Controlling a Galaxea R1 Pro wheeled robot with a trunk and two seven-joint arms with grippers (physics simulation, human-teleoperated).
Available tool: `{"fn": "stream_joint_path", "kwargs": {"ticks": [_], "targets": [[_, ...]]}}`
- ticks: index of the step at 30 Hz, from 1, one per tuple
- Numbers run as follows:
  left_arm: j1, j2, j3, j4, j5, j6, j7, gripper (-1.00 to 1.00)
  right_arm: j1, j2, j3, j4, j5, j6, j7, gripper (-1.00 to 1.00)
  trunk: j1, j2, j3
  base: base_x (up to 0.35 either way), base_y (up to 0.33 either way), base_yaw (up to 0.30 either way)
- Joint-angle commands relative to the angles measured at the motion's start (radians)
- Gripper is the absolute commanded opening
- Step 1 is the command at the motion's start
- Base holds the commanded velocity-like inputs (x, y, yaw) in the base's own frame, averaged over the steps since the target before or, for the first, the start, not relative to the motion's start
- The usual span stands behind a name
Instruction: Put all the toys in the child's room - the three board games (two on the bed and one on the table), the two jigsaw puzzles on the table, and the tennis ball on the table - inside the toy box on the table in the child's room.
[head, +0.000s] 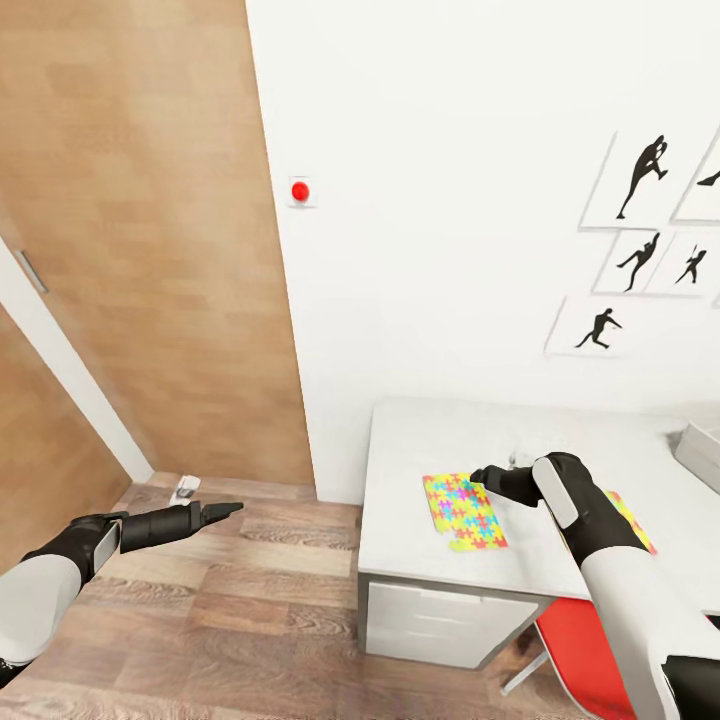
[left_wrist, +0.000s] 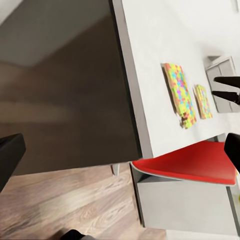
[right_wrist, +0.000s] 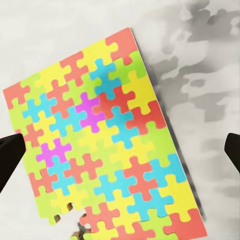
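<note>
A child's bedroom in a home, by the look of it: a long white-topped desk with dark panel sides (head: 470, 590) stands against a plain white wall, with a bright jagged-edged jigsaw sheet of yellow, pink, blue and green pieces (head: 463, 512) lying flat on it. Above the desk hang pale framed silhouette prints of athletes (head: 640, 180). A red chair seat (head: 580, 640) is tucked under it, and a tall wood-veneer door (head: 150, 230) stands beside it, over light wood-plank flooring (head: 250, 620).

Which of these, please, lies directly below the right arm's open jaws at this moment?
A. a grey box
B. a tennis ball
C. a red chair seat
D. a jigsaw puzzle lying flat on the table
D: the right wrist view looks straight down between the two spread fingertips of the right gripper onto the jigsaw puzzle, which lies flat on the white table.
</note>
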Motion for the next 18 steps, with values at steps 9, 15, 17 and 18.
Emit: {"fn": "stream_joint_path", "kwargs": {"ticks": [9, 15, 17, 18], "targets": [[-0.001, 0.0, 0.009, -0.001, -0.009, 0.01, -0.005, 1.0, -0.001, 0.0, 0.0, -0.001, -0.013, 0.004, -0.009, 1.0, 0.001, -0.002, -0.017, 0.0, 0.0, 0.0], [-0.001, 0.0, 0.009, -0.001, -0.009, 0.01, -0.005, 1.0, 0.0, 0.0, 0.0, -0.001, -0.015, 0.004, -0.007, 1.0, 0.001, -0.002, -0.026, 0.0, 0.0, 0.0], [-0.001, 0.0, 0.009, -0.001, -0.009, 0.01, -0.005, 1.0, 0.0, 0.001, 0.0, -0.001, -0.016, 0.004, -0.007, 1.0, 0.001, -0.002, -0.029, 0.0, 0.0, 0.0], [-0.001, 0.0, 0.008, -0.001, -0.009, 0.01, -0.005, 1.0, 0.0, 0.001, 0.0, -0.001, -0.017, 0.004, -0.007, 1.0, 0.001, -0.002, -0.03, 0.0, 0.0, 0.0]]}}
